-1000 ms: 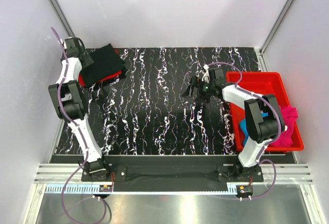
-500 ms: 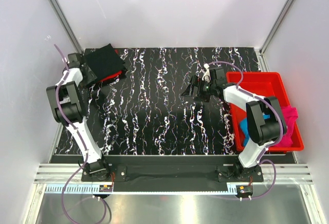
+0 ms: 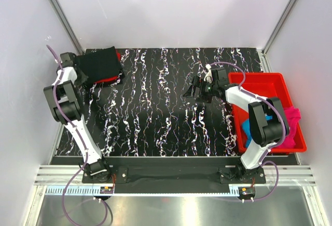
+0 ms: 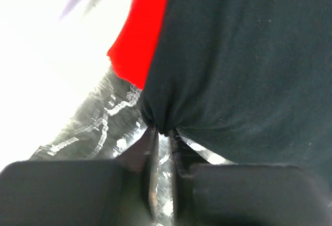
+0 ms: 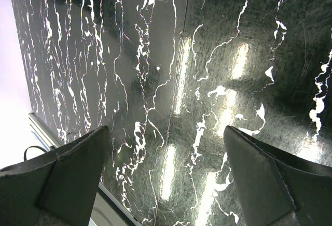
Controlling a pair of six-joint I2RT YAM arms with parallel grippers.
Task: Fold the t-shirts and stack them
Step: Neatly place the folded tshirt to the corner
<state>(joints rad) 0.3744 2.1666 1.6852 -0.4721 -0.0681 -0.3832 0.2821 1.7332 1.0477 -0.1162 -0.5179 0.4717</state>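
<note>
**While my left hand [image 4: 162,132] pinches cloth**

From above, I see the black t-shirt [image 3: 98,62] on the red t-shirt [image 3: 106,79] at the counter's [image 3: 155,112] far-left corner. Left wrist: narrow, nipping the black cloth. Right wrist: right hand [image 5: 166,174] spread wide above the counter.

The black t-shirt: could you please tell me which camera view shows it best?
The top external view: nearly the whole folded black t-shirt shows, lying on the red t-shirt at the far left corner of the table. The left wrist view shows only a part of it, its edge pinched in the left gripper. The right wrist view shows none of it.
</note>
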